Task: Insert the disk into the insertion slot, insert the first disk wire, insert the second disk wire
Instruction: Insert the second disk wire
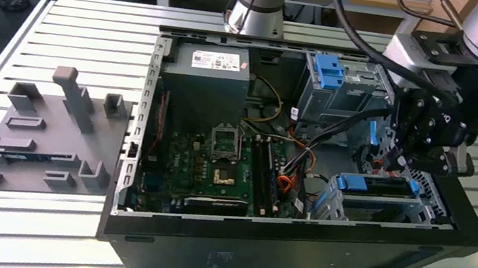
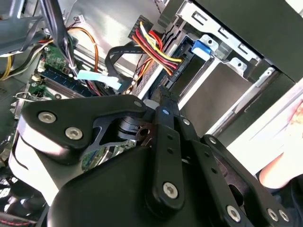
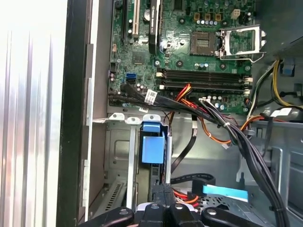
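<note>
The disk (image 1: 378, 186), in its blue carrier, lies seated in the insertion slot (image 1: 345, 207), a low silver cage at the case's corner on the exterior view's right. Both wrist views show the carrier's blue end (image 3: 153, 147) (image 2: 201, 46) inside the cage (image 3: 118, 156). My gripper (image 1: 394, 170) hangs just above the disk's inner end. Its fingers stand close together (image 3: 162, 191) (image 2: 164, 94) on the black plug of a red, yellow and black disk wire (image 2: 156, 49). A flat black cable with a pale blue tab (image 2: 97, 78) (image 3: 222, 191) lies loose beside it.
A taller grey cage with a blue bracket (image 1: 329, 73) stands behind the gripper. The motherboard (image 1: 216, 166), the power supply (image 1: 205, 77) and loose cable bundles (image 3: 227, 127) fill the open case. A grey fixture plate (image 1: 45, 129) lies on the slatted table at the exterior view's left.
</note>
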`<state>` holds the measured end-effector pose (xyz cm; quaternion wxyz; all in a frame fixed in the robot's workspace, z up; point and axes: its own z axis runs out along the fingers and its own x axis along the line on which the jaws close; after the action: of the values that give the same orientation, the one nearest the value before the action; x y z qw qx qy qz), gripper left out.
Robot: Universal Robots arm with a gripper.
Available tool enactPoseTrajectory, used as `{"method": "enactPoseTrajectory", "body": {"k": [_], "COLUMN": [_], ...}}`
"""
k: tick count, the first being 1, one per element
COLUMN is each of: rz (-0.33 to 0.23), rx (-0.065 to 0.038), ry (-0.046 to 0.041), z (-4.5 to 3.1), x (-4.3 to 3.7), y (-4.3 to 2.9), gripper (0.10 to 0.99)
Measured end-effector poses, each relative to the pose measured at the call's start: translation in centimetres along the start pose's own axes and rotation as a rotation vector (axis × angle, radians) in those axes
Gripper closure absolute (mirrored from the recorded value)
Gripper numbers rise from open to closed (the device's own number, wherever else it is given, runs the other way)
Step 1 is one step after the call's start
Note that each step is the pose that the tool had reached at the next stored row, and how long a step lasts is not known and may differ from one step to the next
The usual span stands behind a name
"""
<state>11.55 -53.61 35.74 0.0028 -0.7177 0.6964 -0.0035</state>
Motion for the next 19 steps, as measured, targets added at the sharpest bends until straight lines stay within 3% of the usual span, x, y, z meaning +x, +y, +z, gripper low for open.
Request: {"method": "enactPoseTrajectory", "body": {"k": [3,12,19], "rz": [0.000,0.000,0.000], "rx": [0.000,0.000,0.000], "ry": [0.0000,-0.0048,-0.0070], "z": [-0.54,-0.60,-0.61], "x": [-0.16,-0.44,-1.54], "y": [0.11,1.45,1.47], "gripper": [0.980,0.980,0.980]}}
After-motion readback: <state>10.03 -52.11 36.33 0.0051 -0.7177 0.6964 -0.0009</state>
